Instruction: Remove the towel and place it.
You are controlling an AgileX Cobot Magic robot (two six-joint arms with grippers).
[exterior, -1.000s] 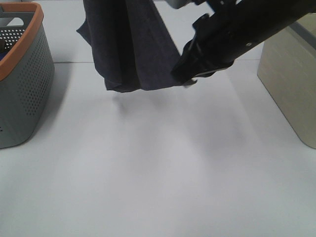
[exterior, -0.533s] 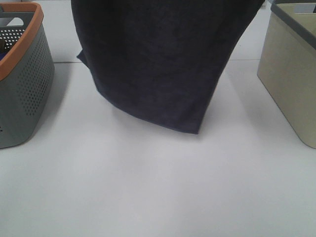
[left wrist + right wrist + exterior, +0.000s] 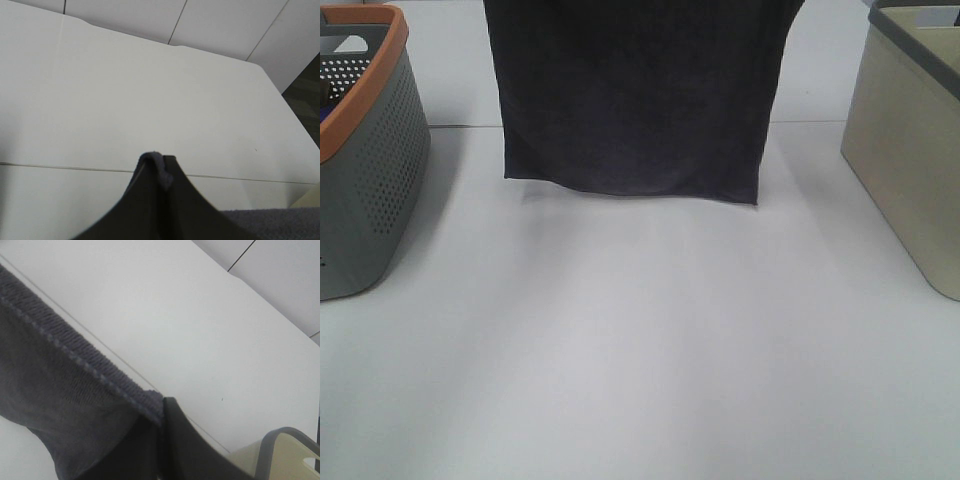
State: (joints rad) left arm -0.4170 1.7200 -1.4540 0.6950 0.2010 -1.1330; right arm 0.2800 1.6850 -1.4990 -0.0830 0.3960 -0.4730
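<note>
The towel (image 3: 635,100) is a dark charcoal-purple cloth hanging flat and spread out above the white table (image 3: 640,350), its lower hem level just over the table's far part. Both grippers are above the top edge of the exterior high view. In the left wrist view my left gripper (image 3: 161,165) is shut on a pinch of the towel's corner (image 3: 156,159). In the right wrist view my right gripper (image 3: 161,412) is shut on the towel's stitched hem (image 3: 75,357), with the cloth hanging below it.
A grey perforated basket with an orange rim (image 3: 365,150) stands at the left edge. A beige bin with a grey rim (image 3: 910,140) stands at the right edge; its corner shows in the right wrist view (image 3: 280,455).
The towel was bunched beside the right arm, then spread wide and slanted. Now it hangs square and higher, with a level lower hem. The right arm has left the exterior view.
</note>
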